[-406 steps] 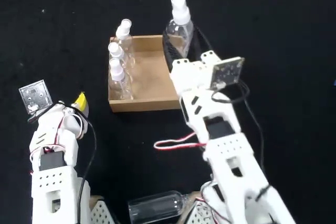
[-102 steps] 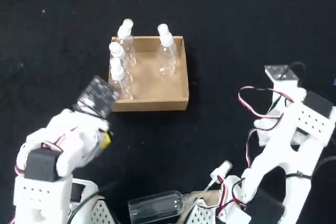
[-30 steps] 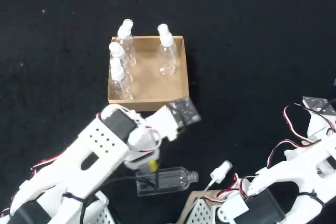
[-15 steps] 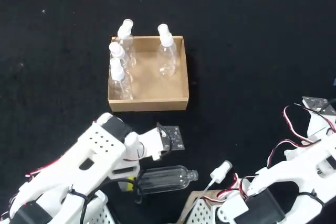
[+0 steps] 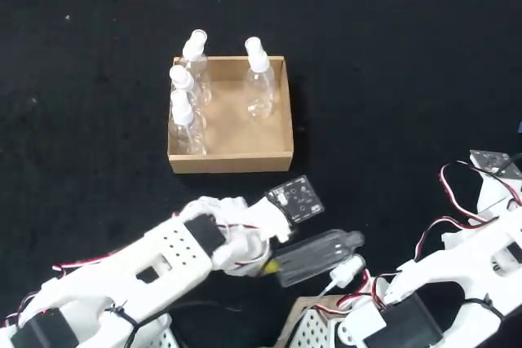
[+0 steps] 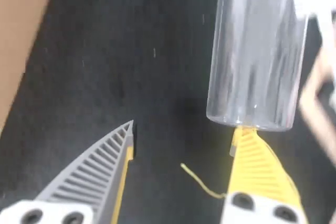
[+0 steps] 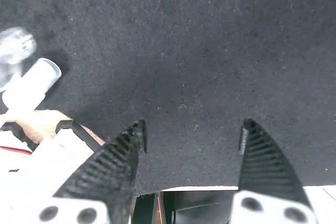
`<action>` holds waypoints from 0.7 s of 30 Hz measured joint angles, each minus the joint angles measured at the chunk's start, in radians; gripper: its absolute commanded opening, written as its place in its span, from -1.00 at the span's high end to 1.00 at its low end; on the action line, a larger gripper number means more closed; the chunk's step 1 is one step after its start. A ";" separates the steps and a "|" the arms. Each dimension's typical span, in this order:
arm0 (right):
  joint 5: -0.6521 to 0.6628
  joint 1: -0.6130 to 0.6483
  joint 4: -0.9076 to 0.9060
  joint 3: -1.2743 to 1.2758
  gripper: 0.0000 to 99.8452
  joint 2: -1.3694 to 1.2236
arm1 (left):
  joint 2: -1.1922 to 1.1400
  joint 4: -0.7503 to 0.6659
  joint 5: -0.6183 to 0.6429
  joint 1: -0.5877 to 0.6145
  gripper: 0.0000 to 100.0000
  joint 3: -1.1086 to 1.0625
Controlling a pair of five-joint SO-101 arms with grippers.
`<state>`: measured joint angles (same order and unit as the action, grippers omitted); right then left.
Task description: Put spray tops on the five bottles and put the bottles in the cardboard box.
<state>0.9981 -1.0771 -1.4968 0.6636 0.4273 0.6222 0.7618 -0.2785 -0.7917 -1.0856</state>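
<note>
A black table (image 5: 408,79) seen from above. The left arm (image 5: 155,270) stretches from the near left corner toward the middle. Beyond it, left of centre, sits an open box (image 5: 231,158). In it stand four capped bottles (image 5: 183,116), all upright: three in a row along the left wall and one near the far right corner.

At the near middle, the left gripper (image 6: 184,129) is spread wide and grasps nothing. A bare bottle (image 5: 318,254), clear and uncapped, lies on its side with its neck pointing right. Its base touches the tip of the gripper's yellow finger (image 6: 252,156), outside the gap between the fingers.

A loose white spray top (image 5: 347,270) lies just beside the bottle's neck end. At the near right is the right arm (image 5: 457,270). The right gripper (image 7: 193,127) is released, fingers apart over bare table, well apart from the box.
</note>
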 measured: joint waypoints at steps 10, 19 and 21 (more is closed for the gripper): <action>-0.094 0.052 -0.018 0.000 0.49 0.000 | 0.000 -0.203 0.123 -0.014 0.45 -0.049; -0.109 0.167 -0.097 0.014 0.49 0.000 | 0.000 0.146 0.009 0.172 0.45 0.061; -0.098 0.201 -0.097 0.052 0.49 0.000 | 0.000 0.158 0.002 0.183 0.45 0.061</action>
<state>0.8999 -0.8761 -1.5934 0.7158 0.4273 0.6222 0.9198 -0.2770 -0.6091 -1.0242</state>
